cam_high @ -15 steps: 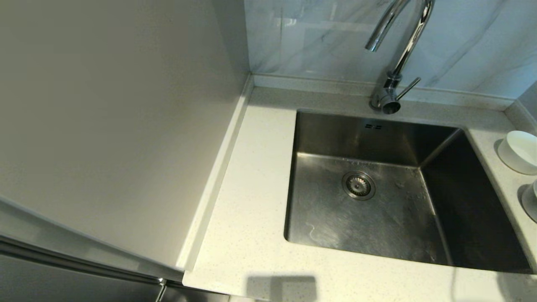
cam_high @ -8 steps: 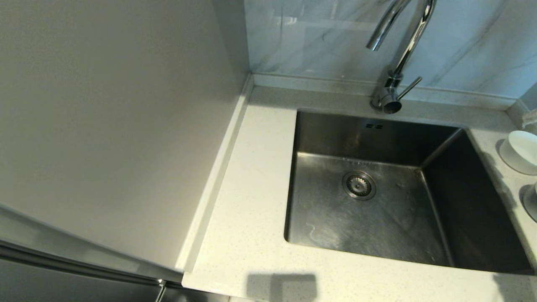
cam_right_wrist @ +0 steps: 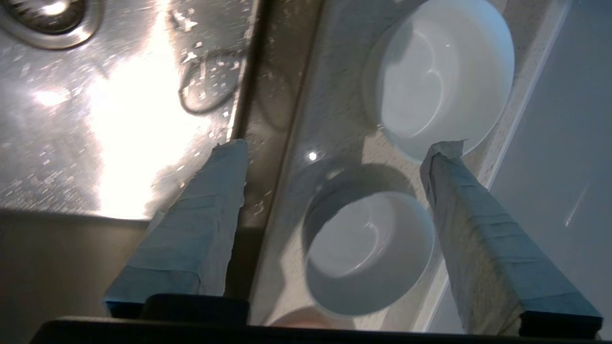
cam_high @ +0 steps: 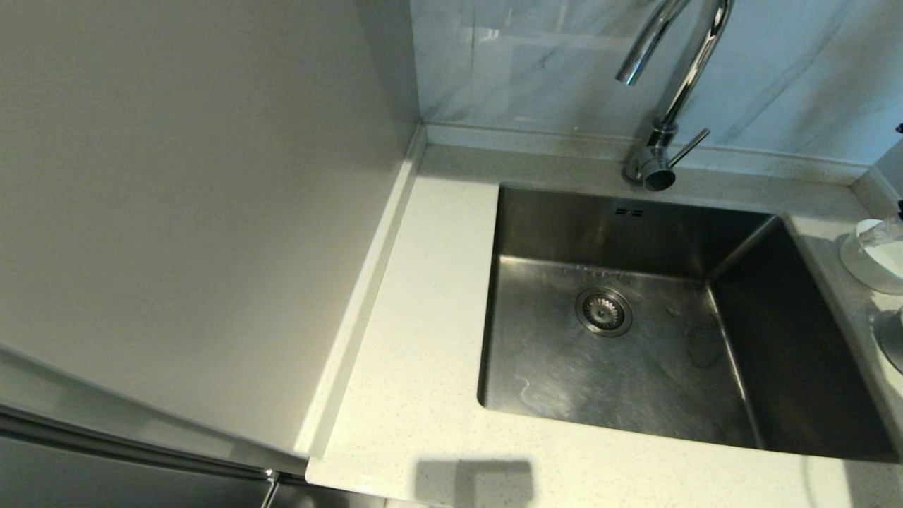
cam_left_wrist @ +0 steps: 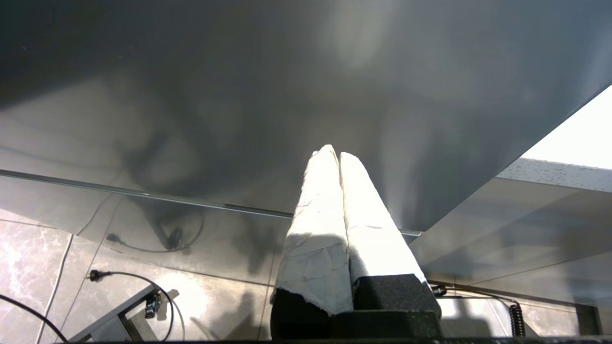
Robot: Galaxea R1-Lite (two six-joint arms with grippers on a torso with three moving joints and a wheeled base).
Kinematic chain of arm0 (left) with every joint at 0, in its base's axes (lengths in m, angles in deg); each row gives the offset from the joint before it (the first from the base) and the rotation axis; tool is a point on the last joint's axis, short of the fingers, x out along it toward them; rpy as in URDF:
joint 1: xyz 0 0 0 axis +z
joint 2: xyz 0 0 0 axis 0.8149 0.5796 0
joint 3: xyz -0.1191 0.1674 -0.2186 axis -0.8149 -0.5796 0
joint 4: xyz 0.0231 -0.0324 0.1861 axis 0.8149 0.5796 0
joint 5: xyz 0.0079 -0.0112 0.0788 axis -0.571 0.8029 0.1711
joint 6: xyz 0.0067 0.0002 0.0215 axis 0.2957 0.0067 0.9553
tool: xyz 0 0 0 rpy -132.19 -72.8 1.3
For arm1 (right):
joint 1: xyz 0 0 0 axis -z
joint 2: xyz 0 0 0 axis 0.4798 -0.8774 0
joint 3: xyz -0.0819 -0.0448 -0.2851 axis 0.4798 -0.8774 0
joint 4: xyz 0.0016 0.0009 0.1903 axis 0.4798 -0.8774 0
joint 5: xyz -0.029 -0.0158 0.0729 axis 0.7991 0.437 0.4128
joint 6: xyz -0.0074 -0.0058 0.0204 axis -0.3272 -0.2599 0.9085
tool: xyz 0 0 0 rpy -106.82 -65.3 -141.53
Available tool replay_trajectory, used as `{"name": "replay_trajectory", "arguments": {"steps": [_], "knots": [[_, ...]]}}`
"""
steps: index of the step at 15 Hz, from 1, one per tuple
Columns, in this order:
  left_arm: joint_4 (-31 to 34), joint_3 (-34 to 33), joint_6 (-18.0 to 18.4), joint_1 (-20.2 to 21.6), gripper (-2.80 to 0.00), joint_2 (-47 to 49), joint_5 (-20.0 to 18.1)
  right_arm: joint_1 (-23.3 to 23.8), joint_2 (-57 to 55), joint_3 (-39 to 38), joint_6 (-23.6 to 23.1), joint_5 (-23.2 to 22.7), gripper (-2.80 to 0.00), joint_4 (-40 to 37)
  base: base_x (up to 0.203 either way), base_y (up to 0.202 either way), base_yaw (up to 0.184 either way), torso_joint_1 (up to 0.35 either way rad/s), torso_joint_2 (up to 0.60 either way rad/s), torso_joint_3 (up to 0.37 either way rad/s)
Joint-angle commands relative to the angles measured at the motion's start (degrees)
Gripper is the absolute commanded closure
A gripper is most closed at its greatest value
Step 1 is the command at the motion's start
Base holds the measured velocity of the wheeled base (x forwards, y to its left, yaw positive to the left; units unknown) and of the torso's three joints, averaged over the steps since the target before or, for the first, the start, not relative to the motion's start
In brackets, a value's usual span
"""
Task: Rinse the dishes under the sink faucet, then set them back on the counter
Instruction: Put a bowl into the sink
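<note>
Two white bowls stand on the counter (cam_high: 423, 296) to the right of the sink (cam_high: 635, 233): the far bowl (cam_high: 875, 264) (cam_right_wrist: 444, 71) and the near bowl (cam_high: 892, 342) (cam_right_wrist: 368, 248). My right gripper (cam_right_wrist: 339, 145) hovers open above them, holding nothing; the near bowl lies below the gap between its taped fingers. One fingertip (cam_high: 889, 231) shows at the head view's right edge, over the far bowl. A pale pink sliver (cam_right_wrist: 306, 319), perhaps the third bowl, peeks in at the right wrist view's edge. The faucet (cam_high: 677, 92) stands behind the sink. My left gripper (cam_left_wrist: 334, 155) is shut and empty, parked low beside a grey panel.
A tall pale cabinet side (cam_high: 197, 212) walls off the counter's left. The sink floor holds the drain strainer (cam_high: 603, 311) and scattered water spots (cam_right_wrist: 201, 81). The grey marbled wall tile (cam_high: 790, 70) runs behind the faucet. A wall (cam_right_wrist: 564, 143) rises close beside the bowls.
My right gripper has come in from the right and a taped fingertip now shows over the far bowl. Its shadow has spread over the counter right of the sink. Bowls and left arm are unmoved.
</note>
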Motion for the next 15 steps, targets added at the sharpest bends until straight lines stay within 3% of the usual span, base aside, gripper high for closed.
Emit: {"name": "replay_trajectory", "arguments": {"steps": [1,3,12,13,15], "knots": [[-0.04,0.00,-0.07,0.01,0.00,-0.18,0.00,1.77,-5.36,1.31,-0.22,0.06,-2.80,2.12,0.000,0.000,0.000,0.000,0.00,0.000],[-0.04,0.00,-0.07,0.01,0.00,-0.18,0.04,3.36,-8.66,1.09,-0.35,0.61,-2.80,7.70,0.000,0.000,0.000,0.000,0.00,0.000],[-0.04,0.00,-0.07,0.01,0.00,-0.18,0.04,4.96,-16.72,3.87,-0.50,0.85,-2.80,9.83,0.000,0.000,0.000,0.000,0.00,0.000],[-0.04,0.00,-0.07,0.01,0.00,-0.18,0.04,4.96,-17.21,4.68,-0.50,0.85,0.00,9.88,0.000,0.000,0.000,0.000,0.00,0.000],[-0.04,0.00,-0.07,0.01,0.00,-0.18,0.04,5.01,-17.95,5.55,-0.96,0.85,0.00,9.92,0.000,0.000,0.000,0.000,0.00,0.000]]}}
